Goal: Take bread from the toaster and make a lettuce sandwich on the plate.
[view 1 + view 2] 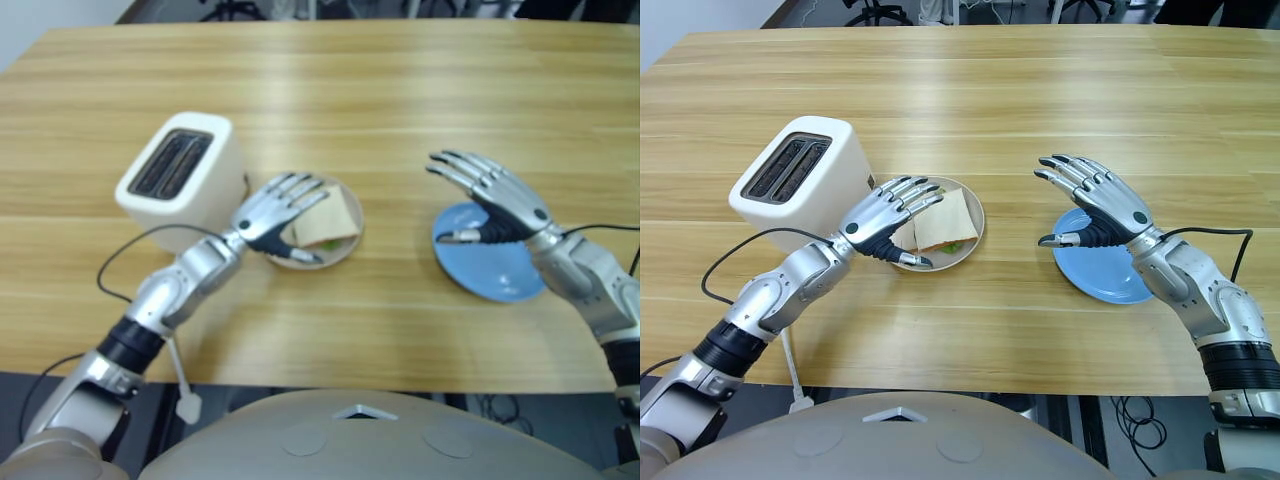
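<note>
Because a slice of bread (945, 222) lies over a strip of green lettuce (956, 245) on the tan plate (978, 212), the sandwich looks assembled or very nearly so. Whether a second slice sits underneath is hard to tell from this angle. The plate sits near the middle of the table (990, 90), closer to the near edge. Just beside it, toward the table's left edge, stands the white toaster (800, 185); its two slots look dark and empty, so the bread appears to be out. Little seems left beyond perhaps squaring up the top slice and drawing the hands away.

The left hand (885, 222) hangs over the left rim of the tan plate, between toaster and sandwich, palm down and fingers spread, holding nothing. The right hand (1095, 205) hovers over a bare blue plate (1110, 285) toward the right side of the table, well apart from the sandwich, fingers extended and slightly bent, thumb tucked below, also empty.
</note>
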### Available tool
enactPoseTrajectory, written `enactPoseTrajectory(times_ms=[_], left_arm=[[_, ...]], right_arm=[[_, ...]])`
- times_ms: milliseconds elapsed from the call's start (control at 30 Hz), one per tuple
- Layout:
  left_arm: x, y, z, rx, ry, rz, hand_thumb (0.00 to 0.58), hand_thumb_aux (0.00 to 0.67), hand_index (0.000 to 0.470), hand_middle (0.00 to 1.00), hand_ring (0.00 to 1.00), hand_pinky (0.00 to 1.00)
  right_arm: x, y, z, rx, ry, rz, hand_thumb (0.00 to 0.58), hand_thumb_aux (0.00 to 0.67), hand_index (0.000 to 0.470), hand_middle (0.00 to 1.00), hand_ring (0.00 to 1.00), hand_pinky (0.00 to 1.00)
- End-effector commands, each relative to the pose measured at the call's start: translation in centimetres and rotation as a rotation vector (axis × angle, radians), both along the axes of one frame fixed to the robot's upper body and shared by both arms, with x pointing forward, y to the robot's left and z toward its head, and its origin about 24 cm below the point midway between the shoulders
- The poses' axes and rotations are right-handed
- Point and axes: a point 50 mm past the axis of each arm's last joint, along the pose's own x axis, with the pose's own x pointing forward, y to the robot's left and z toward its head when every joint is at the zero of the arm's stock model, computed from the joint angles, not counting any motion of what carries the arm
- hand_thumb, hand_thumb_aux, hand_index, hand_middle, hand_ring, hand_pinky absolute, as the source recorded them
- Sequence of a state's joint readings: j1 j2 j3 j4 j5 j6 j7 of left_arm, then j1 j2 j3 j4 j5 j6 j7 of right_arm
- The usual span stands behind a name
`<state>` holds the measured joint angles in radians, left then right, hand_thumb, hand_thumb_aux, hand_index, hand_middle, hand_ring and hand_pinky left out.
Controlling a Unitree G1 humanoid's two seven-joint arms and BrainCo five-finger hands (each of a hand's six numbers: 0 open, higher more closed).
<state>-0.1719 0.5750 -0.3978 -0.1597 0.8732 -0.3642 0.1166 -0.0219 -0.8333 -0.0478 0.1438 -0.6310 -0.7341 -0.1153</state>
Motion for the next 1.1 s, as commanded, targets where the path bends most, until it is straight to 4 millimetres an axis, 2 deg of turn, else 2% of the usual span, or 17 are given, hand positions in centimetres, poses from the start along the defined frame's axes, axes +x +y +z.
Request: enactPoseTrajectory(times_ms=[33, 133, 200, 233, 300, 333, 367, 400, 467, 500, 733, 900, 1100], left_arm=[[0.6, 2.0, 1.2, -0.043, 0.028, 0.071, 0.0, 0.0, 0.0, 0.0, 0.0, 0.0], [1.0, 4.4, 1.9, -0.099, 0.079, 0.132, 0.0, 0.0, 0.0, 0.0, 0.0, 0.0], [0.9, 5.9, 1.6, -0.134, 0.173, 0.133, 0.0, 0.0, 0.0, 0.0, 0.0, 0.0], [0.6, 6.7, 1.1, -0.125, 0.233, 0.116, 0.0, 0.0, 0.0, 0.0, 0.0, 0.0], [0.0, 7.9, 0.4, -0.109, 0.292, 0.096, 0.0, 0.0, 0.0, 0.0, 0.0, 0.0], [-0.2, 8.5, 0.0, -0.131, 0.338, 0.101, 0.58, 0.67, 0.46, 0.84, 0.84, 0.84], [-0.4, 9.0, -0.5, -0.152, 0.385, 0.108, 0.58, 0.67, 0.46, 1.0, 1.0, 1.0], [-0.5, 9.4, -1.0, -0.152, 0.418, 0.116, 0.58, 0.67, 0.46, 1.0, 1.0, 1.0], [-0.8, 9.7, -2.5, -0.117, 0.493, 0.124, 0.58, 0.67, 0.46, 1.0, 1.0, 1.0], [-0.9, 9.7, -3.3, -0.098, 0.532, 0.119, 0.58, 0.67, 0.46, 1.0, 1.0, 1.0], [-1.8, 8.0, -7.5, 0.095, 0.69, 0.033, 0.58, 0.67, 0.46, 1.0, 1.0, 1.0], [-1.2, 6.9, -9.8, 0.189, 0.719, 0.037, 0.58, 0.67, 0.46, 1.0, 1.0, 1.0], [-0.9, 7.2, -12.1, 0.271, 0.788, 0.073, 0.58, 0.67, 0.46, 1.0, 1.0, 1.0]], right_arm=[[-0.1, 0.2, -0.9, 0.013, 0.072, 0.022, 0.0, 0.0, 0.0, 0.0, 0.0, 0.0], [-1.1, 0.9, -2.3, 0.063, 0.184, 0.093, 0.0, 0.0, 0.0, 0.0, 0.0, 0.0], [-1.9, 1.4, -2.7, 0.109, 0.237, 0.145, 0.0, 0.0, 0.0, 0.0, 0.0, 0.0], [-2.2, 1.6, -2.8, 0.131, 0.257, 0.162, 0.441, 0.342, 0.235, 0.0, 0.0, 0.0], [-2.5, 1.8, -3.0, 0.155, 0.291, 0.179, 0.441, 0.342, 0.235, 0.0, 0.0, 0.0], [-2.6, 1.9, -3.2, 0.162, 0.312, 0.186, 0.58, 0.67, 0.46, 0.0, 0.0, 0.0], [-2.6, 2.0, -3.4, 0.171, 0.325, 0.192, 0.58, 0.67, 0.46, 0.01, 0.01, 0.01], [-2.6, 2.3, -3.6, 0.183, 0.339, 0.2, 0.58, 0.67, 0.46, 0.22, 0.22, 0.22], [-2.5, 2.9, -4.2, 0.19, 0.374, 0.221, 0.58, 0.67, 0.46, 0.92, 0.92, 0.92], [-2.4, 3.4, -4.5, 0.191, 0.388, 0.233, 0.58, 0.67, 0.46, 1.0, 1.0, 1.0], [-1.0, 6.9, -6.7, 0.17, 0.472, 0.313, 0.58, 0.67, 0.46, 1.0, 1.0, 1.0], [-0.7, 9.1, -10.1, 0.092, 0.59, 0.336, 0.58, 0.67, 0.46, 1.0, 1.0, 1.0], [-1.1, 10.7, -12.1, 0.084, 0.662, 0.376, 0.58, 0.67, 0.46, 1.0, 1.0, 1.0]])
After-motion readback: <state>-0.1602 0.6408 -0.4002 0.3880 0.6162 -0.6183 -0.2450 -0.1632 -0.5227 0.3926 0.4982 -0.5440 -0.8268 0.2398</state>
